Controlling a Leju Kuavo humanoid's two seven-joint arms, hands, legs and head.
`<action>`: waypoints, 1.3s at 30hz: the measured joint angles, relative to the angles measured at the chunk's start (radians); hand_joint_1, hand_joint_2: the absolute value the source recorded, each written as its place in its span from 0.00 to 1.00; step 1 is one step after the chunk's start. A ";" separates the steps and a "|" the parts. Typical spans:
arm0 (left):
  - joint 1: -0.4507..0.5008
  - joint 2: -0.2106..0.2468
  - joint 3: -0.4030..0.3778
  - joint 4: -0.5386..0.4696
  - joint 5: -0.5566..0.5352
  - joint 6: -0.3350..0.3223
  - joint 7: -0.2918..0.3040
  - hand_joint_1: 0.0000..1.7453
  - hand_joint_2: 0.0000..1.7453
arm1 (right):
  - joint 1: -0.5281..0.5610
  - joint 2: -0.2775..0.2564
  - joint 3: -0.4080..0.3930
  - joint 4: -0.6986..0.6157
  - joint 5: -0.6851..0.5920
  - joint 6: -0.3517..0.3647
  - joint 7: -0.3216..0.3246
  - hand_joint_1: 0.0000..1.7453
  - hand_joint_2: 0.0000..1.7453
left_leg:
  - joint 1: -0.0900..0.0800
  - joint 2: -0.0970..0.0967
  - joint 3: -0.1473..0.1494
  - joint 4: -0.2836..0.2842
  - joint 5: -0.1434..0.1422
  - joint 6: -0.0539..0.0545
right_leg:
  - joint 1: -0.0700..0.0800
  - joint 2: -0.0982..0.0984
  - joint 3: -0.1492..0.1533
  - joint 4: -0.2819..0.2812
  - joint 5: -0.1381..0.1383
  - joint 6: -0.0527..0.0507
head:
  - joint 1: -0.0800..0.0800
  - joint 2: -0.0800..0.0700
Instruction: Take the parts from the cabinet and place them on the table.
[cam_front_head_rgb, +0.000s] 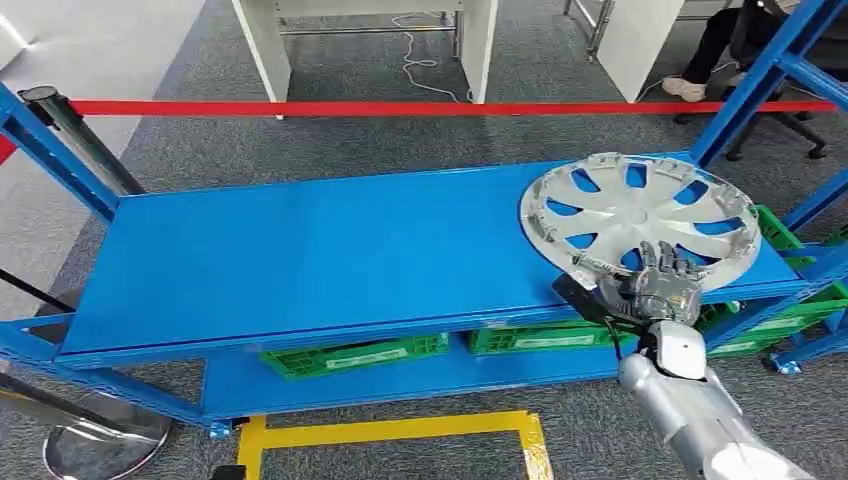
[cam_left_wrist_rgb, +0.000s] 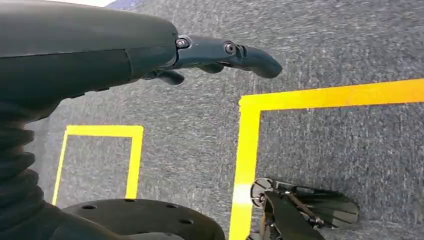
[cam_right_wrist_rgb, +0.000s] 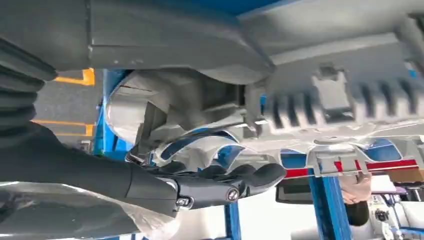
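Right hand (cam_front_head_rgb: 663, 284) grips hubcap (cam_front_head_rgb: 640, 212) rim.

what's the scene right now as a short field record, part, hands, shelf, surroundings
part: silver wheel cover lying on the right end of the top shelf, its near edge past the shelf's front
right hand: grips the wheel cover's near rim
left hand: hangs over grey carpet with yellow tape lines, holds nothing
shelf: blue rack; green crates on the lower level
surroundings: red barrier tape behind the rack
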 joint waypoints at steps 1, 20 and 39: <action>0.000 -0.001 -0.003 0.000 -0.003 -0.003 0.000 0.00 1.00 | -0.003 0.003 0.002 0.003 0.000 0.001 0.000 0.00 1.00 | 0.000 0.000 0.001 0.000 0.000 0.000 | 0.000 0.000 0.000 0.000 0.000 0.000 | 0.000 0.000; -0.001 0.014 -0.027 0.000 -0.015 -0.012 -0.001 0.00 1.00 | -0.038 0.040 0.050 -0.013 -0.008 0.047 0.037 0.00 1.00 | 0.000 0.000 0.003 0.000 0.001 0.001 | 0.000 -0.001 0.003 0.000 0.001 0.000 | 0.000 0.000; 0.000 0.023 -0.027 0.000 -0.017 -0.012 -0.003 0.00 1.00 | -0.023 0.040 0.068 -0.048 -0.014 0.021 0.054 0.00 0.00 | 0.000 0.000 0.002 0.000 0.001 0.001 | 0.000 -0.002 0.002 0.000 0.000 0.000 | 0.000 0.000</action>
